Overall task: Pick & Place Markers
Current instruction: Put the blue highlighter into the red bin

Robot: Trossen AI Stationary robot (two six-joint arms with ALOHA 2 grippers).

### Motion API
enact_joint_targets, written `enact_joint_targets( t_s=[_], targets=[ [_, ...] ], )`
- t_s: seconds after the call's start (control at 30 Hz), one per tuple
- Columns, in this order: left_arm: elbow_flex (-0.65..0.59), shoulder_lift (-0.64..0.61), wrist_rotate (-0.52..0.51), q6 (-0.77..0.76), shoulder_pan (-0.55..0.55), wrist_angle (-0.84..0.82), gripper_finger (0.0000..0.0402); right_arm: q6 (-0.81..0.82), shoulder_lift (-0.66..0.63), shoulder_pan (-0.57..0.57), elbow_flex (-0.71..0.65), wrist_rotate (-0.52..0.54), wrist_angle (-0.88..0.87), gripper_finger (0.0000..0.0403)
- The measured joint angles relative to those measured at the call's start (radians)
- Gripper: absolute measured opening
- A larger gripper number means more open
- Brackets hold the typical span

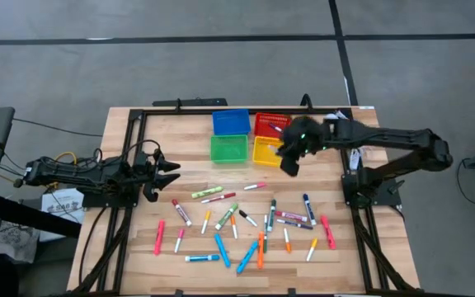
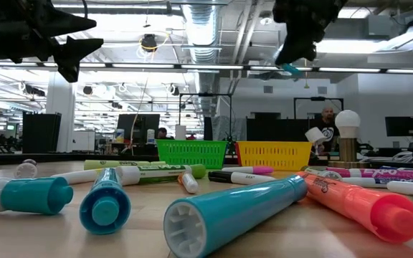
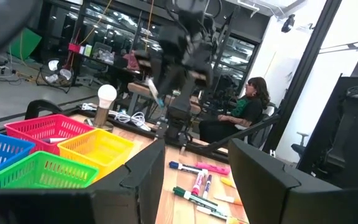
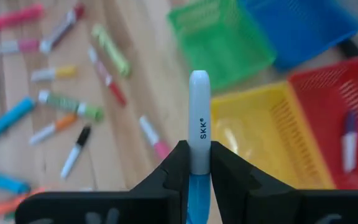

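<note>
The right gripper (image 4: 194, 171) is clamped on a white-bodied marker with a blue cap (image 4: 197, 130); the marker stands up between the two dark fingers (image 4: 169, 177), its white end clear of the fingertips and the blue end down between them; in the high view this gripper (image 1: 291, 157) hangs over the right edge of the yellow bin (image 1: 264, 148), with the red bin (image 1: 270, 124) just behind that bin, the green bin (image 1: 228, 148) beside it and the blue bin (image 1: 230, 121) diagonally behind; a marker already lies in the red bin (image 4: 349, 143); the remaining markers (image 1: 254, 227) are scattered on the wooden table (image 1: 138, 247) in front of the yellow bin, well apart from it; the left gripper (image 1: 167, 173) waits off to the green bin's far side, jaws spread and holding nothing.
</note>
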Motion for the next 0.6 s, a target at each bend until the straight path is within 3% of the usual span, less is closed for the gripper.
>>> enact_joint_targets(
  t_s=[0.23, 0.6],
  targets=[
    [0.000, 0.000, 0.000, 0.000, 0.000, 0.006, 0.0177, -0.138, -0.006, -0.165, 0.001, 0.000, 0.172, 0.0045],
    [0.000, 0.000, 0.000, 0.000, 0.000, 0.014, 0.0177, -0.320, 0.179, -0.371, 0.002, 0.003, 0.356, 0.0047]
  ],
)
